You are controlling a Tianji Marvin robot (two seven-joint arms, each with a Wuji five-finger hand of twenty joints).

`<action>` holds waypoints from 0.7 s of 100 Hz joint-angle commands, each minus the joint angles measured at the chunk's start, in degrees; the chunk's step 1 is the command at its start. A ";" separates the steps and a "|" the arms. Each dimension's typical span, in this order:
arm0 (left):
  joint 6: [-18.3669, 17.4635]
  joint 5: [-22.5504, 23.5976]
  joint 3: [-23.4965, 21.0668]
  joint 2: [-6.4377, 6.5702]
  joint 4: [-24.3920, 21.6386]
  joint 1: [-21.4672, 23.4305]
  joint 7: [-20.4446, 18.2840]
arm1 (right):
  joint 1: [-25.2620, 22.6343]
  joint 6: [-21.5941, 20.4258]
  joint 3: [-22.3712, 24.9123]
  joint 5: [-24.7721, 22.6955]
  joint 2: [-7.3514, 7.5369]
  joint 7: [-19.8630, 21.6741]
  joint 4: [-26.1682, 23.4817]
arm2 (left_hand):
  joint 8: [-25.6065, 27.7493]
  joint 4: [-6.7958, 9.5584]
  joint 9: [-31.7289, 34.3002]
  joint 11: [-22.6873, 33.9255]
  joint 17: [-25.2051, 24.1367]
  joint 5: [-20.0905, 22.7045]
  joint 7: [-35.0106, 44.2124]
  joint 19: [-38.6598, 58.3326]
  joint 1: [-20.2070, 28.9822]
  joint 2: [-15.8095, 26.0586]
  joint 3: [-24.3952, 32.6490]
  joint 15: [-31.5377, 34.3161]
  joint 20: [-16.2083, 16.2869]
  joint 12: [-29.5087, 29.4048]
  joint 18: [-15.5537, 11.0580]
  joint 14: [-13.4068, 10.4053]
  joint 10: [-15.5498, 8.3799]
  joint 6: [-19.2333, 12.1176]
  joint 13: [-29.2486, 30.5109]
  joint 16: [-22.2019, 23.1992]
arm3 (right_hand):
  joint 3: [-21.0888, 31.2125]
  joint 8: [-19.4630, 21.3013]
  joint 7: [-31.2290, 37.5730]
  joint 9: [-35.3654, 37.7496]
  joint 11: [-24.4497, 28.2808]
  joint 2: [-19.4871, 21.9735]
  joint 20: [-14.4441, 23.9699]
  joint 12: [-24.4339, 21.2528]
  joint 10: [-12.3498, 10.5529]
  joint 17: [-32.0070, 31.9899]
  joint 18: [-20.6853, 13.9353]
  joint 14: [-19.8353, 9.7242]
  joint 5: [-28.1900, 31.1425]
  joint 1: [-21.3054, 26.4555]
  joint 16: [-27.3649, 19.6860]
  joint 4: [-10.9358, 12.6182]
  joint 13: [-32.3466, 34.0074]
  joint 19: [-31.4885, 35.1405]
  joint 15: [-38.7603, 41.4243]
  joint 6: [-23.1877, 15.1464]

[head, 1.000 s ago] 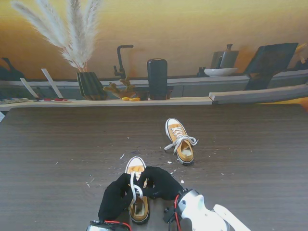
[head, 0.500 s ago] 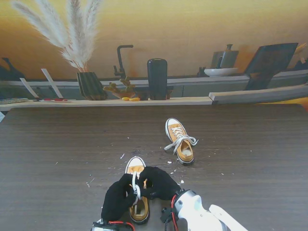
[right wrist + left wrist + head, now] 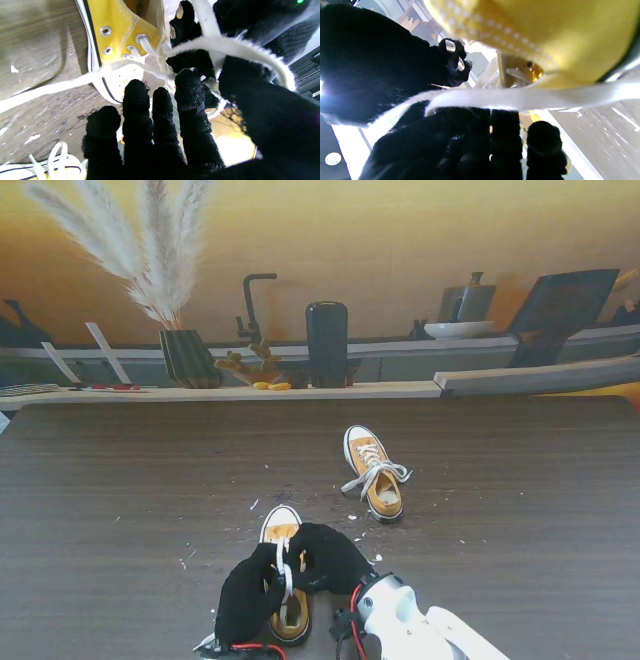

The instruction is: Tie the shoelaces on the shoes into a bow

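Both hands meet over the near shoe (image 3: pixel 285 580) in the stand view: left hand (image 3: pixel 250 600) and right hand (image 3: pixel 328 558), in black gloves, are closed on the white lace (image 3: pixel 286 577), which rises in a short strand between them above the shoe's tongue. That shoe lies at the near edge of the table (image 3: pixel 120 480), toe pointing far; the far shoe (image 3: pixel 375 473) sits well apart to the right, its lace already tied in a bow, with loops out to both sides. Bits of white debris dot the table around both. From the left wrist, the lace (image 3: pixel 520 97) runs taut as a flat band across the left hand's fingers (image 3: pixel 505 135), with the yellow shoe (image 3: pixel 545 37) close behind it and the right hand (image 3: pixel 370 70) opposite; the exact pinch is hidden, but the lace bears on the fingers. From the right wrist, the right hand (image 3: pixel 155 140) has its thumb and forefinger side pressed on the lace (image 3: pixel 225 47) where two strands cross, the other fingers (image 3: pixel 136 105) spread toward the shoe (image 3: pixel 117 42) and its eyelets; a second strand trails off across the table. I judge the step to be forming or crossing the first loop. To do it well, keep both strands under even tension, hold the crossing low against the tongue, and move one hand at a time so the pinch never slips.
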 commanded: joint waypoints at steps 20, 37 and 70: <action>-0.41 1.26 1.19 -0.91 -1.95 -0.24 0.11 | 0.12 1.98 -1.51 -2.37 -0.37 0.44 0.80 | -5.36 -2.34 1.30 2.03 0.97 0.54 -0.76 2.39 -2.19 -2.34 -5.67 1.67 -1.53 -1.80 0.91 -0.37 -0.02 -10.66 1.85 0.01 | 3.72 -5.77 -6.14 2.31 -0.66 -1.29 0.54 -1.42 -0.30 0.50 1.22 -0.08 0.35 4.34 -0.24 2.73 1.30 0.75 -0.33 -1.59; -0.57 1.24 1.09 -0.98 -1.93 -0.13 0.45 | 0.06 2.78 -1.71 -2.41 -0.41 0.41 0.53 | -7.21 -2.93 1.64 2.51 1.30 0.95 -1.65 2.63 -1.56 -2.22 -7.28 1.78 -1.79 -2.20 0.85 -0.38 -0.17 -10.43 2.11 -0.11 | 6.57 -3.37 -2.64 3.82 -1.55 -0.14 0.74 -1.92 0.27 0.08 1.30 0.32 2.49 9.52 -0.27 2.80 1.57 0.84 -0.36 -1.27; -1.68 0.02 -0.93 -1.12 -2.13 0.85 0.07 | -1.26 2.04 0.04 -1.80 -0.04 1.52 -0.72 | -9.43 -3.62 1.73 3.24 1.38 1.66 -3.06 2.77 -1.79 -2.01 -9.12 1.78 -2.09 -2.96 0.87 -0.40 -0.36 -10.24 2.35 -0.26 | 13.98 12.11 1.18 2.45 0.91 -3.79 0.44 -1.45 0.90 -0.19 0.36 0.18 1.39 7.18 -0.48 5.59 1.32 1.12 1.10 1.72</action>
